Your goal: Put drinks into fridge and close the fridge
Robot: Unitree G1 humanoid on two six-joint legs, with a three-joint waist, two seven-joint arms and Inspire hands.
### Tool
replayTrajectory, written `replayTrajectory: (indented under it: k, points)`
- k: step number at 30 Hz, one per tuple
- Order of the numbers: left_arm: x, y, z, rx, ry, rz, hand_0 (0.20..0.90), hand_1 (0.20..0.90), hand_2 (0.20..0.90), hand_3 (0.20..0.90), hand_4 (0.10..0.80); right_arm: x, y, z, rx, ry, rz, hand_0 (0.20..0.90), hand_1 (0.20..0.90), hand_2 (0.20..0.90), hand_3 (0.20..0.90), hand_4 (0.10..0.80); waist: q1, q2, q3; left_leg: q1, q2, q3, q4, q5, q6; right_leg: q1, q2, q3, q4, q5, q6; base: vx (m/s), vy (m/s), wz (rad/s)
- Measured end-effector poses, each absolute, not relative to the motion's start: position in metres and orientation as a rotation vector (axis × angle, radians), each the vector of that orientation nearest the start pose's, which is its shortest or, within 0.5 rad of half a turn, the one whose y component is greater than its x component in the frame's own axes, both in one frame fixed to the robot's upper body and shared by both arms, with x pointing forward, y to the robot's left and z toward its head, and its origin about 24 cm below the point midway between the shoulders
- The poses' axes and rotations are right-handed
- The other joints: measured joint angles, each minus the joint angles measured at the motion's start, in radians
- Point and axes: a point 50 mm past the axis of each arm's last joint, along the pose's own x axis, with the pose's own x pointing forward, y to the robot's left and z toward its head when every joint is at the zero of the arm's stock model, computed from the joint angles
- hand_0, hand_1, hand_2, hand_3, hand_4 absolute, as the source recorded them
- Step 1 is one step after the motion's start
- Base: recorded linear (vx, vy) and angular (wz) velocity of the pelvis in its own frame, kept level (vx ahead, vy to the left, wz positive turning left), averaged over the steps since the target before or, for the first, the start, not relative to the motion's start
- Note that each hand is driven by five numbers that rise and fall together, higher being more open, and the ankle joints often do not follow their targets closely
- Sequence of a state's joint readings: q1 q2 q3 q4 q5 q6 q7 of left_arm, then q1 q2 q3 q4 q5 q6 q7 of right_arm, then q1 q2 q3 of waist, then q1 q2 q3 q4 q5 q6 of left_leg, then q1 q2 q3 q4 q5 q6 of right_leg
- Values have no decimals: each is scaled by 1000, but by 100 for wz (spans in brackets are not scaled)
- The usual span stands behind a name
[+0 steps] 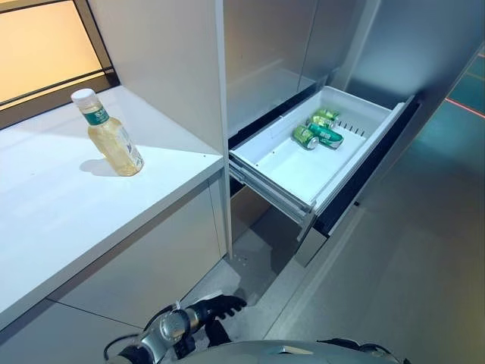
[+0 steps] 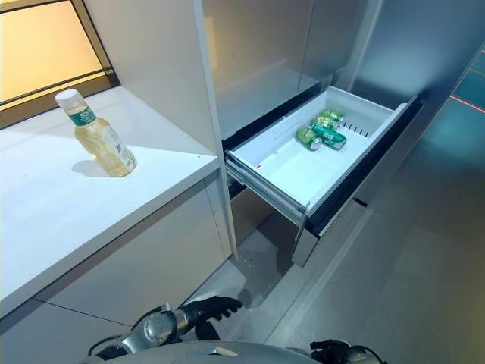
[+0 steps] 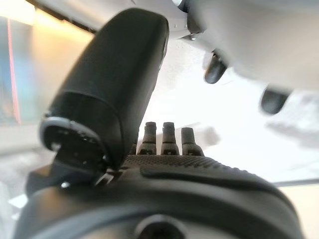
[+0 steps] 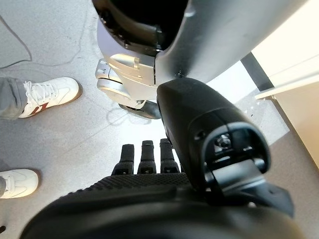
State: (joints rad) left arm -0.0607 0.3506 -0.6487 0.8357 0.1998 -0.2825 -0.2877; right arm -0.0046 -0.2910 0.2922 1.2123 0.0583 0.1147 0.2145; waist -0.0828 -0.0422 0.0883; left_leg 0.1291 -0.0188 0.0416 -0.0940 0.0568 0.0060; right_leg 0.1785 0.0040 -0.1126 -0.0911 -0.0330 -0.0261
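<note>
A bottle (image 1: pixel 112 136) of pale yellow drink with a white cap stands upright on the white counter (image 1: pixel 68 220) at the left. The white fridge drawer (image 1: pixel 292 167) is pulled open to the right of the counter, and green cans (image 1: pixel 318 133) lie at its far end. My left hand (image 1: pixel 217 307) hangs low near the floor, below the counter, open and empty, and it also shows in the left wrist view (image 3: pixel 164 174). My right hand (image 2: pixel 331 351) is low at the bottom right, open and empty, with straight fingers (image 4: pixel 148 157) over the floor.
A tall white cabinet panel (image 1: pixel 170 61) stands between the counter and the fridge. The drawer's dark front (image 1: pixel 364 178) juts out over the grey floor (image 1: pixel 402 273). A person's white shoes (image 4: pixel 50 94) stand on the floor close to my right hand.
</note>
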Motion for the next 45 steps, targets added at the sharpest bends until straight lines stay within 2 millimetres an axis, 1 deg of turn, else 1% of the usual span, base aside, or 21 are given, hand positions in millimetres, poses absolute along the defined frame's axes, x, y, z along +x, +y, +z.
replayTrajectory:
  k: [1,2,3,5,6,7,8,10,12,14,17,19,23,26,27,29,33,35,40,45]
  points:
    - [166,143,-111,645,598,-947,900,900,900,900,800,79,-233,-163,-241,1380,202,900,900,900,900,800,-2,1,0,-1,0,0,0,0,0,0,0,0,0,0,0,0,0,0]
    - [170,141,-107,651,570,-957,900,900,900,900,800,79,-233,-163,-242,1379,202,900,900,900,900,800,-3,1,1,-1,1,0,0,0,0,0,0,0,0,0,0,0,0,0]
    - [181,136,-96,673,499,-975,900,900,900,900,800,79,-234,-163,-242,1379,203,900,900,900,900,800,-3,2,1,-1,0,-1,0,0,0,0,0,-1,0,0,0,0,0,0]
    - [193,130,-84,707,413,-1000,900,900,900,900,800,80,-234,-163,-243,1379,203,900,900,900,900,800,-1,3,1,-1,0,-1,0,0,0,1,0,-1,0,0,0,0,0,0]
    - [196,129,-81,711,395,-1001,900,900,900,900,800,80,-234,-163,-244,1379,204,900,900,900,900,800,-2,3,1,-1,0,-1,0,0,0,0,0,-1,0,0,0,0,0,0]
    - [201,127,-71,726,339,-1012,900,900,900,900,800,80,-234,-163,-244,1378,204,900,900,900,900,800,-2,3,2,-3,0,-2,0,0,0,-1,1,-1,0,0,0,0,0,0]
    - [202,126,-68,729,322,-1016,900,900,900,900,800,80,-234,-163,-244,1378,204,900,900,900,900,800,-3,4,2,-3,0,-3,0,0,0,-1,1,-1,0,0,0,0,0,0]
    - [208,121,-46,756,211,-1067,900,900,900,900,800,80,-234,-162,-245,1382,202,900,900,900,900,800,-1,5,2,-4,0,-9,0,0,0,0,0,-4,0,0,0,-18,13,3]
    - [211,116,-33,764,150,-1091,900,900,900,900,800,80,-234,-162,-249,1383,197,900,900,900,900,800,1,7,2,-4,-1,-10,0,0,0,0,0,-5,0,0,0,-4,4,2]
    - [215,108,-14,758,74,-1134,900,900,900,900,800,80,-234,-162,-255,1385,188,900,900,900,900,800,3,10,2,-5,-1,-15,0,0,0,0,0,-9,0,0,0,-8,4,5]
    - [218,100,13,684,13,-1178,900,900,900,900,800,79,-234,-162,-262,1387,177,900,900,900,900,800,6,18,-2,-6,-1,-17,0,0,0,0,0,-10,0,0,0,0,0,0]
    - [220,95,35,597,-42,-1203,900,900,900,900,800,77,-235,-162,-270,1391,169,900,900,900,900,800,11,25,-6,-7,-1,-18,0,0,0,0,0,-12,0,0,0,0,0,0]
    - [222,88,71,462,-163,-1212,900,900,900,900,800,74,-237,-163,-273,1397,161,900,900,900,900,800,22,35,-11,-11,-2,-25,0,1,-1,-1,0,-18,0,0,0,-5,-7,4]
    - [222,87,92,348,-241,-1203,900,900,900,900,800,72,-237,-163,-269,1397,153,900,900,900,900,800,25,36,-12,-16,-2,-36,0,4,-3,-2,1,-28,0,0,0,-5,-9,10]
    - [222,87,95,333,-252,-1200,900,900,900,900,800,72,-237,-163,-266,1397,149,900,900,900,900,800,26,36,-12,-17,-2,-39,0,5,-3,-2,1,-31,0,0,0,-1,-11,12]
    - [225,89,108,286,-300,-1175,900,900,900,900,800,70,-237,-163,-258,1399,142,900,900,900,900,800,32,37,-12,-20,-2,-44,0,8,-4,-4,1,-35,0,0,0,4,-19,7]
    - [236,101,127,165,-372,-1072,900,900,900,900,800,67,-237,-164,-242,1399,130,900,900,900,900,800,39,40,-14,-20,-2,-47,0,8,-4,-2,2,-38,0,0,0,4,-8,1]
    - [243,109,141,96,-448,-981,900,900,900,900,800,65,-238,-164,-243,1398,130,900,900,900,900,800,49,40,-15,-20,-2,-48,0,8,-4,-2,2,-38,0,0,0,0,0,0]
    - [249,126,162,69,-583,-774,900,900,900,900,800,63,-239,-164,-243,1405,128,900,900,900,900,800,60,39,-15,-20,-2,-51,0,8,-4,-1,2,-40,0,0,0,6,-4,0]
    - [256,150,179,109,-678,-501,900,900,900,900,800,61,-239,-165,-242,1400,127,900,900,900,900,800,61,36,-17,-18,-2,-51,1,9,-4,1,2,-40,0,0,0,19,-11,0]
